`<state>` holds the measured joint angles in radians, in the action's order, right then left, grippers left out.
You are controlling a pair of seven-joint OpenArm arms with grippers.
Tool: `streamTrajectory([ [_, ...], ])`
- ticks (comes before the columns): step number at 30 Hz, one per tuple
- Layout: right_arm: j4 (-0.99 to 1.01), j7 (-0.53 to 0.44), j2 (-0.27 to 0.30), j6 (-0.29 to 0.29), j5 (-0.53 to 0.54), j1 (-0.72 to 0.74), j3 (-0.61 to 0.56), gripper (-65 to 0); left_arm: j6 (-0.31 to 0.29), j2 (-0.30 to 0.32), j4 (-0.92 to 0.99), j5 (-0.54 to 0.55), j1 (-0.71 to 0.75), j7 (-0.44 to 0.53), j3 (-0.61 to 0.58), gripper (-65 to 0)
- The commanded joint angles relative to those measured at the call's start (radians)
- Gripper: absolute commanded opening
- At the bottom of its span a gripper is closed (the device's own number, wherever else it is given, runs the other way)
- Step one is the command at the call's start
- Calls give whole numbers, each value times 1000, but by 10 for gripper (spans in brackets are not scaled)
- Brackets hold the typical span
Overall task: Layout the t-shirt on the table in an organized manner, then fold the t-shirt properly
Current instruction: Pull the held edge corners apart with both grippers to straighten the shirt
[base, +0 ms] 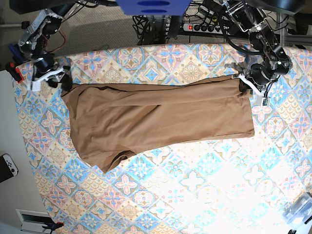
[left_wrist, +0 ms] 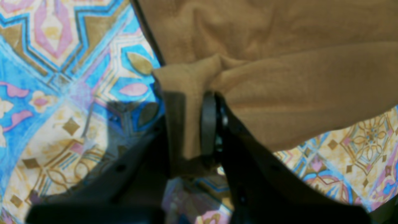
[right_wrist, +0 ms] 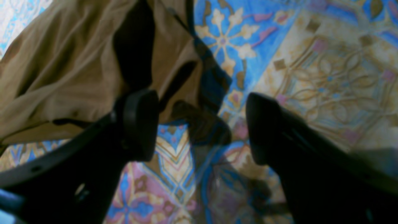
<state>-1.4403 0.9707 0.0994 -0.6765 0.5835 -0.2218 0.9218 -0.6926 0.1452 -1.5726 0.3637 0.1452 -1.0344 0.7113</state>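
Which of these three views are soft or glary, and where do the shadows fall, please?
Left wrist view: soft throughout, the left tool nearly black, its shadow on the table. Right wrist view: blurred, the right tool shading both the t-shirt and the cloth. Base view: sharpest, with washed-out glare on the table's near right part.

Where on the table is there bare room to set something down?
The table is bare in a wide band below the t-shirt, and in a narrower strip above it. The t-shirt's two ends are crowded by the hands.
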Motion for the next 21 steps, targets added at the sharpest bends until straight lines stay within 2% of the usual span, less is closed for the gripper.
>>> streamTrajectory([
  [1,9,-8,13,-12,17,31,3,-230,-6,3,-7,-15,4,-34,-5,-650],
  [5,89,-6,13,-18,17,138,3,-230,-6,4,-7,-15,4,-34,-5,-650],
  [10,144,-5,15,-18,17,158,-4,-230,-6,4,-7,-15,6,-34,-5,-650],
  [13,144,-5,15,-18,17,160,-73,-234,-6,4,-7,-15,3,-34,-5,-650],
  [17,141,-6,15,-18,17,160,-129,-300,-6,4,-7,-15,1,-34,-5,-650],
  [21,137,-6,15,-18,16,154,-132,-445,-6,4,-7,-15,3,-34,-5,-650],
])
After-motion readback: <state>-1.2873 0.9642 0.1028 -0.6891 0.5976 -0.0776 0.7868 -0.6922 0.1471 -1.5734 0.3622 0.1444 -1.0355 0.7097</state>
